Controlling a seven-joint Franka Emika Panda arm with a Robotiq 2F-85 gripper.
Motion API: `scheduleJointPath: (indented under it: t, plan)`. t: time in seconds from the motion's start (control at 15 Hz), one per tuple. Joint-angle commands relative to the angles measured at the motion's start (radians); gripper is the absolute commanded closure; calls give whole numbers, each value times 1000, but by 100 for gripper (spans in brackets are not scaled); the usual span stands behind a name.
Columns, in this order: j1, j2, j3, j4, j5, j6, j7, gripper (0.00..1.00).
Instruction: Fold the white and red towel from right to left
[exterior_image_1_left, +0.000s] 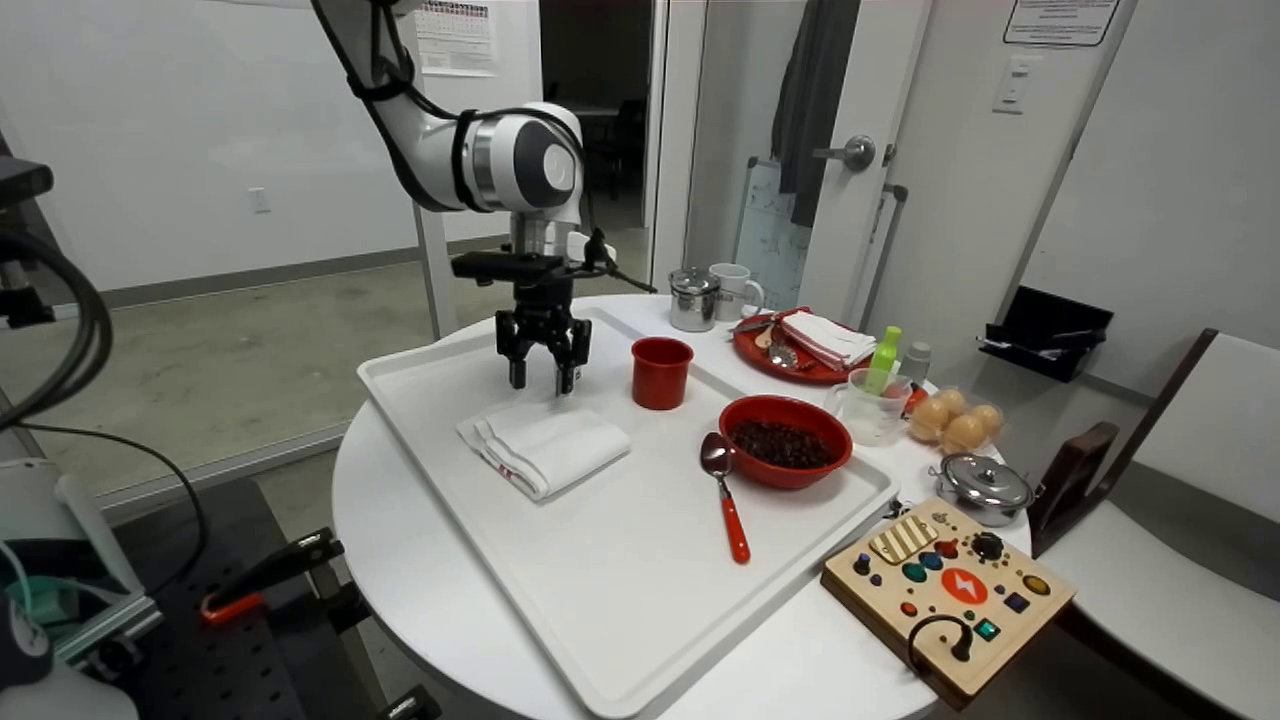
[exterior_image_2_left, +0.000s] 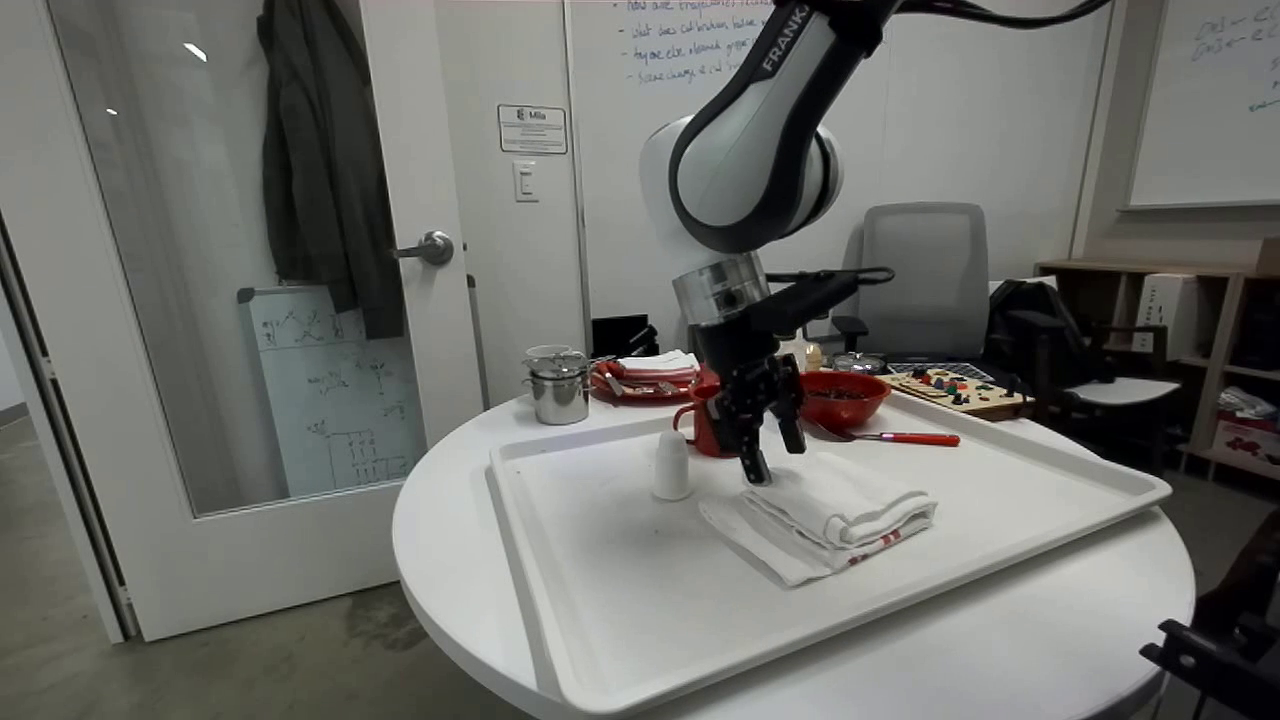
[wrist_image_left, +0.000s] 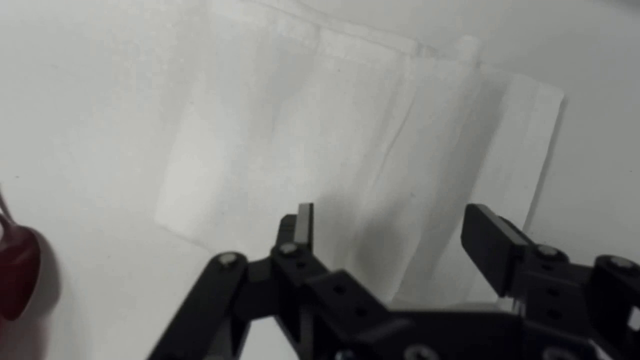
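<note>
The claw (exterior_image_1_left: 541, 380) points down with its jaws spread wide, at an edge of the white and red towel (exterior_image_1_left: 550, 445); whether the two touch, I cannot tell. The towel lies folded in layers on the white tray (exterior_image_1_left: 620, 570) atop the bench (exterior_image_1_left: 390, 520), red stripes along one edge. Near it stands a red mug (exterior_image_1_left: 660, 377), and a red-handled spoon (exterior_image_1_left: 732, 522) lies beside a red bowl (exterior_image_1_left: 798, 479).

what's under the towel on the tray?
The tray, visible around the folded towel. I see nothing else poking out, but the area directly beneath is covered, so something flat could be hidden.
</note>
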Motion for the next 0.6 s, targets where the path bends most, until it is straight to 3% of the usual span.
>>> scheduleJointPath:
  t: [0.0,0.33,0.4,0.53]
  plan:
    - [-25,-147,1,-99,23,-20,-35,0]
    - [-86,-297,-21,-184,45,-30,-25,0]
    - [-65,-219,-11,-124,18,-17,-10,0]
    - [-88,-264,-18,-152,21,-23,-12,0]
